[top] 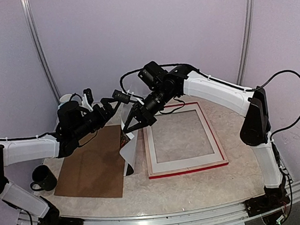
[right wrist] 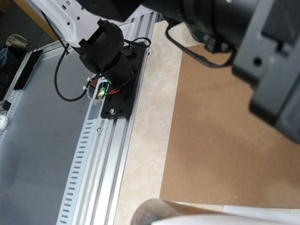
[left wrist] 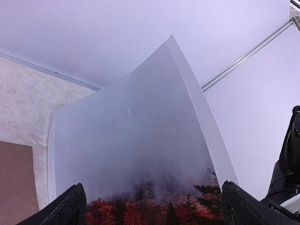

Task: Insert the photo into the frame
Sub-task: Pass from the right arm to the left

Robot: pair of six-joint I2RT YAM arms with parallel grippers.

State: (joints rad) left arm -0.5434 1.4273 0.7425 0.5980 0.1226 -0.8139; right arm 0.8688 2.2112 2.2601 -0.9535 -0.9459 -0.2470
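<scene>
The photo (top: 128, 152) stands curled and upright between the brown backing board (top: 93, 161) and the frame (top: 188, 165). Its white back faces the frame. My right gripper (top: 128, 124) reaches down from the right onto the photo's top edge and appears shut on it. Its fingers are out of the right wrist view, where only a blurred curl of the photo (right wrist: 159, 213) shows. My left gripper (top: 118, 106) is just left of the photo. Its fingers (left wrist: 70, 206) stand wide apart, with the misty, red-treed print (left wrist: 140, 154) filling the view between them. The frame lies flat with its pale side up and red outer edges.
A black mug (top: 43, 178) stands at the left near the backing board's corner. A white cup (top: 67, 99) stands at the back left. The aluminium rail (right wrist: 108, 154) runs along the table's near edge. The marbled tabletop (top: 201, 187) shows in front of the frame.
</scene>
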